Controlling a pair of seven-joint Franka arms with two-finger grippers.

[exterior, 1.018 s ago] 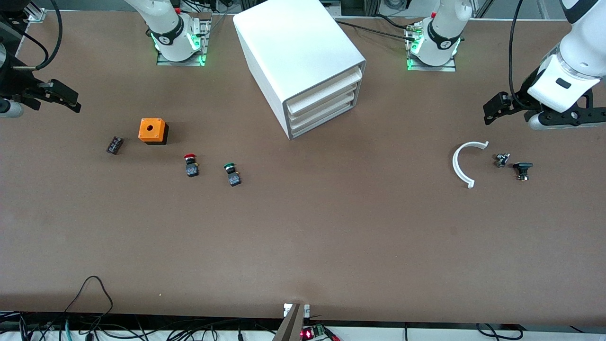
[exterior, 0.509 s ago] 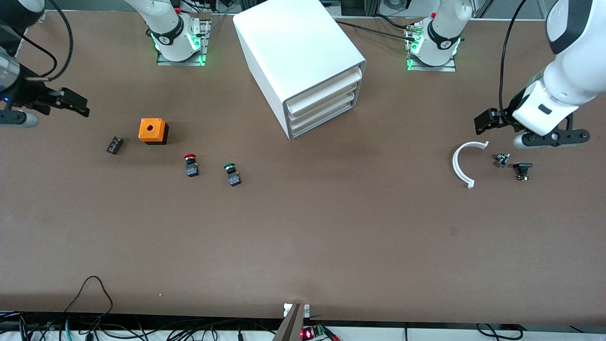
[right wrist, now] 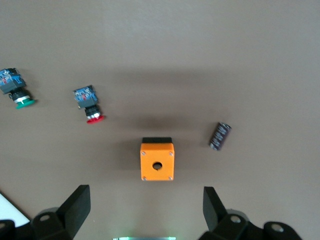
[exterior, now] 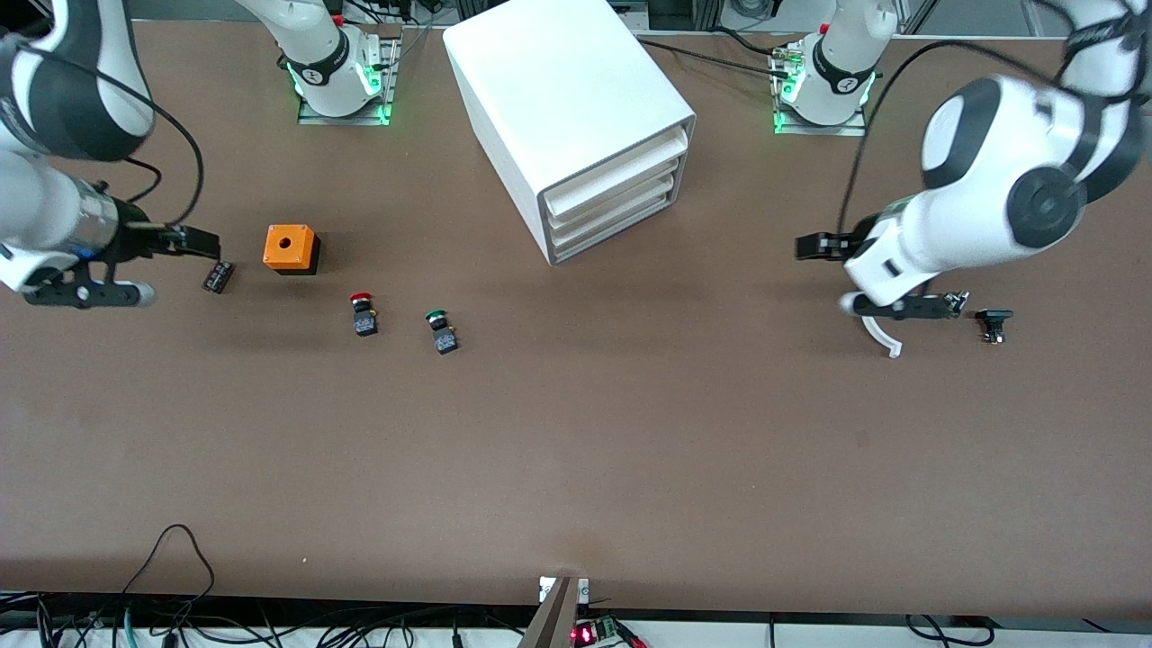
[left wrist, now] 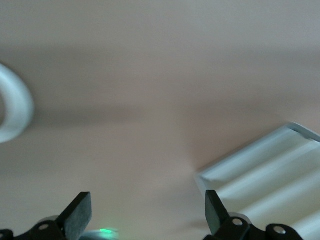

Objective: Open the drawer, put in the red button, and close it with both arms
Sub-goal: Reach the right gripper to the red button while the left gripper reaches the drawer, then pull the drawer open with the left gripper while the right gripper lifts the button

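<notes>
From my station I take the white box-shaped cabinet [exterior: 567, 117] as the landmark. It stands between the two arm bases, its three stacked drawers facing the front camera at an angle toward the left arm's end of the table. The shallow white handle-less drawer [exterior: 615, 185] is flush with its two neighbours; I see none pulled out.

The small red button with its round red cap on a black blocky body [exterior: 363, 314] lies on the brown table [exterior: 576, 450], nearer to the front camera than the cabinet and toward the right arm's end. A same-shaped green-capped button [exterior: 441, 330] lies beside it, on the cabinet's side. An orange box with a round hole in its top [exterior: 290, 248] sits a little farther from the camera than the red button, and a small dark cylindrical part [exterior: 217, 275] lies just beside that box, toward the right arm's end.

The right gripper [exterior: 193, 241] is over the table beside the dark part, fingers [right wrist: 75, 205] spread wide with nothing between them.

The left gripper [exterior: 814, 247] is over the table toward the left arm's end from the cabinet, fingers [left wrist: 80, 215] spread apart and empty; its wrist view shows the cabinet's drawer fronts. Under that arm lies a curved white plastic strip [exterior: 882, 335], with a small black part [exterior: 993, 322] near it.
</notes>
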